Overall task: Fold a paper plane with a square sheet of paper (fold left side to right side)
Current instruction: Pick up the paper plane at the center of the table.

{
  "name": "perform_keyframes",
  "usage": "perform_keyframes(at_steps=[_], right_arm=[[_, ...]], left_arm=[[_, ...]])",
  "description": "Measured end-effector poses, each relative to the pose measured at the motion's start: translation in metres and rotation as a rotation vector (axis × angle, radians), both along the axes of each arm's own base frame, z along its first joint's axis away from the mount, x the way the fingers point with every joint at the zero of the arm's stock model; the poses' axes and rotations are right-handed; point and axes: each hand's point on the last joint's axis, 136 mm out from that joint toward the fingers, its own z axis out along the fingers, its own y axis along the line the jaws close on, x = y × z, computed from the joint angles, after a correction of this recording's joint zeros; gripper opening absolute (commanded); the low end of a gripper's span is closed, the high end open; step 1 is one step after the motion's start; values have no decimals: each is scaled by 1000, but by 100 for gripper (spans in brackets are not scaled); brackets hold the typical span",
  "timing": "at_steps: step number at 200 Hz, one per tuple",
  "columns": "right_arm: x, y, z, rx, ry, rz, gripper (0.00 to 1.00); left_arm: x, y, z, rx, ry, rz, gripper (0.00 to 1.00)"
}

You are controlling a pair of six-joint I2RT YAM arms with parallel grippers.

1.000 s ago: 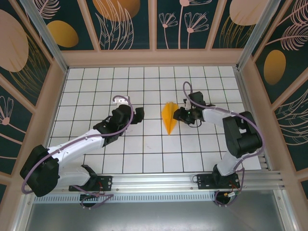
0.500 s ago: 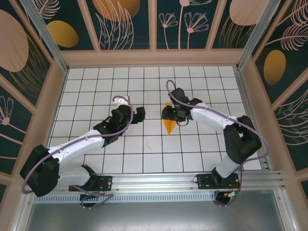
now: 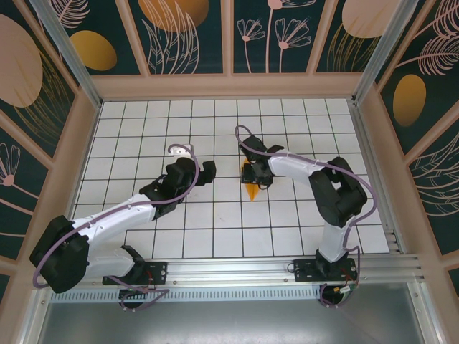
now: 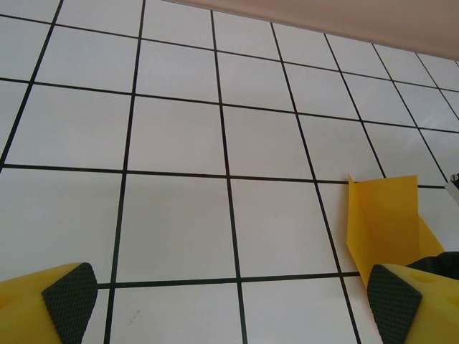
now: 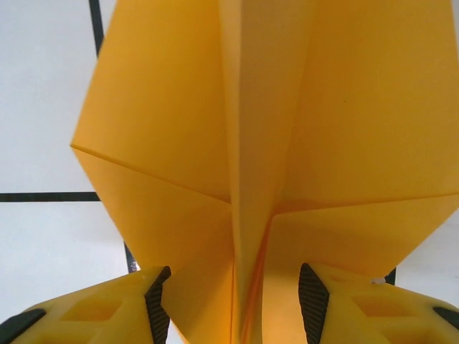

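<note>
The square sheet of paper lies folded into an orange-yellow paper plane (image 3: 251, 190) near the table's middle, its tip pointing toward the arms. My right gripper (image 3: 251, 174) hangs over its far, wide end and hides that part from above. In the right wrist view the paper plane (image 5: 179, 129) has a raised centre crease, and the right gripper (image 5: 233, 290) stands open astride that crease, pads clear of it. My left gripper (image 3: 206, 172) waits about one tile to the left, open wide (image 4: 231, 285) over bare tiles, with the folded paper (image 4: 384, 218) beside its right finger.
A white table with a black grid (image 3: 215, 222) is boxed in by wooden rails and dark patterned wall panels (image 3: 179, 36). Both arm bases sit on the metal rail (image 3: 237, 276) at the near edge.
My right gripper has swung left from beside the plane to over its far end, and its jaws have widened. The left arm has stayed put, its jaws opening slightly more.
</note>
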Motion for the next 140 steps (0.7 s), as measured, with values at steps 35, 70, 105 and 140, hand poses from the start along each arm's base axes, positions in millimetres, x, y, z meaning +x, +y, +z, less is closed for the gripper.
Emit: perform_keyframes(at_steps=[35,70,105,140], right_arm=[[0,-5,-5,-29,2,-7,34],[3,-7,-4,-46,-8,-4,15],[12,-1,11,-43,-31,14,9],[47,25,42,-10,-100,48,9]], left_arm=[[0,0,0,0,0,0,99],[0,0,0,0,0,0,99],[0,0,0,0,-1,0,98],[-1,2,4,-5,-11,4,99]])
